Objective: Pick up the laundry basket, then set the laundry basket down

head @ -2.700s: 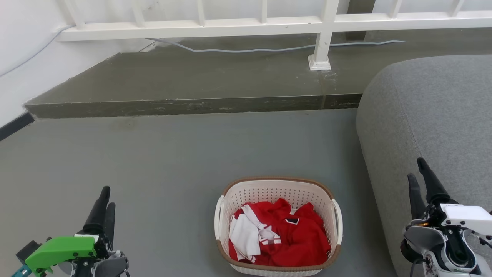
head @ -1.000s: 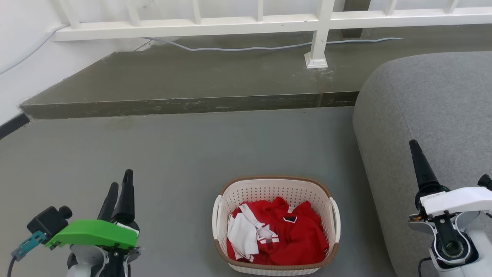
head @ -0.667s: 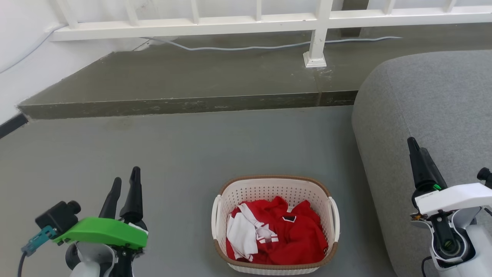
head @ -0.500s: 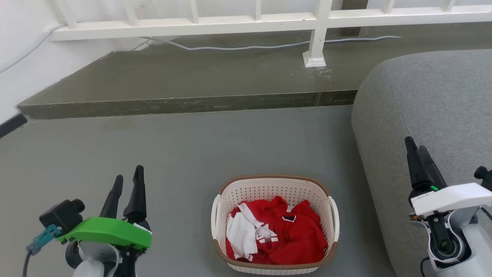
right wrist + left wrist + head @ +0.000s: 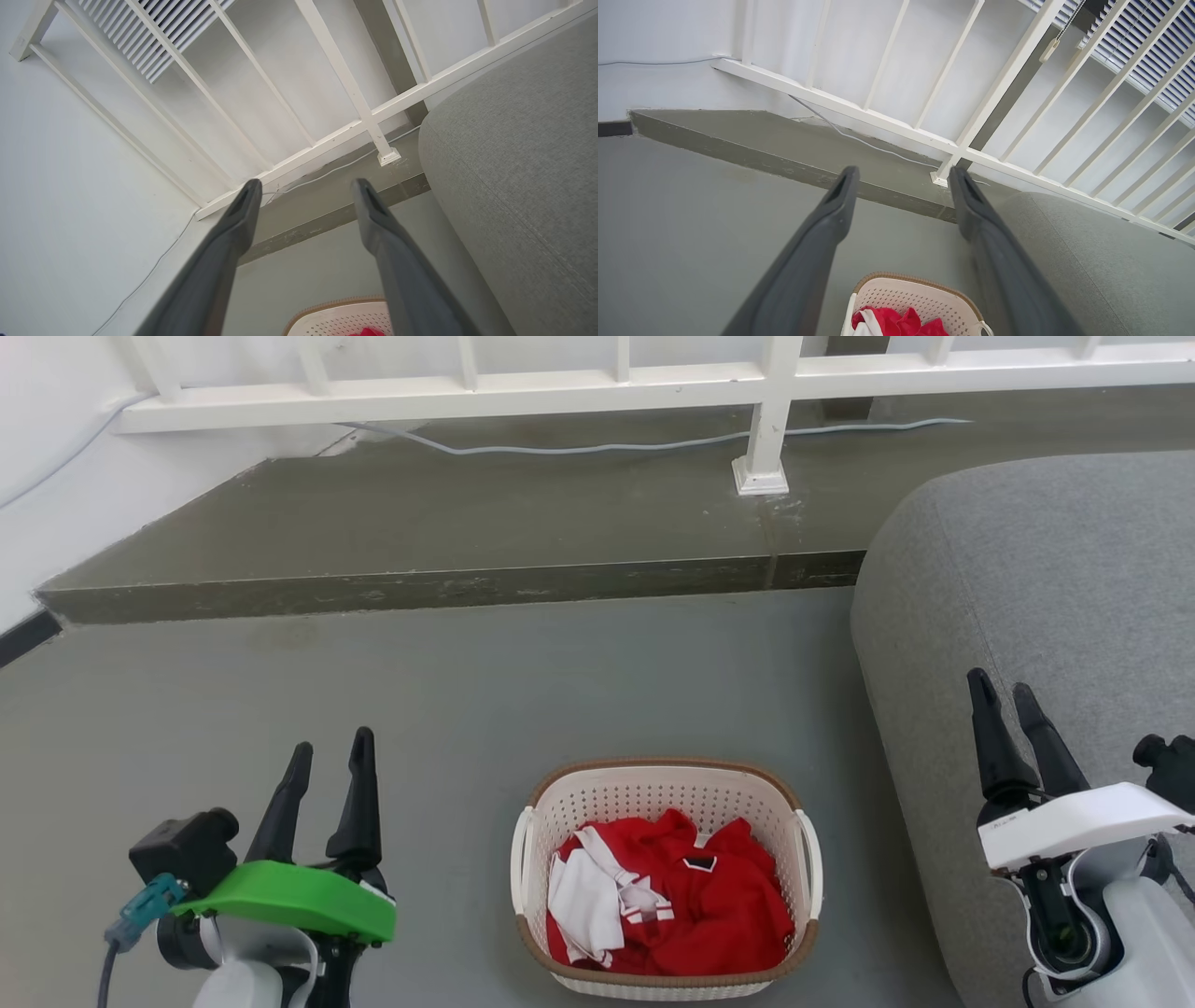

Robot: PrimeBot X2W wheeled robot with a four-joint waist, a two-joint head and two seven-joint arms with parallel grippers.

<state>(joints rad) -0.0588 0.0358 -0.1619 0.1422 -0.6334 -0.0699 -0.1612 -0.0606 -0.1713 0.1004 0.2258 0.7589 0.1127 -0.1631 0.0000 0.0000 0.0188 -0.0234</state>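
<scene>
Laundry basket (image 5: 653, 799), long axis left-right

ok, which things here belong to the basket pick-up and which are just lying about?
Job:
laundry basket, on the floor
left gripper, open
right gripper, open
red and white clothes, riding in the basket

Just there:
grey upholstered seat
white railing
cable
raised step

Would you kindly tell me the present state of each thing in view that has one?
laundry basket: upright on the floor, not gripped, holding clothes.
clothes: red and white, crumpled inside the basket.
left gripper: open, empty, apart from the basket.
right gripper: open, empty, apart from the basket.
</scene>
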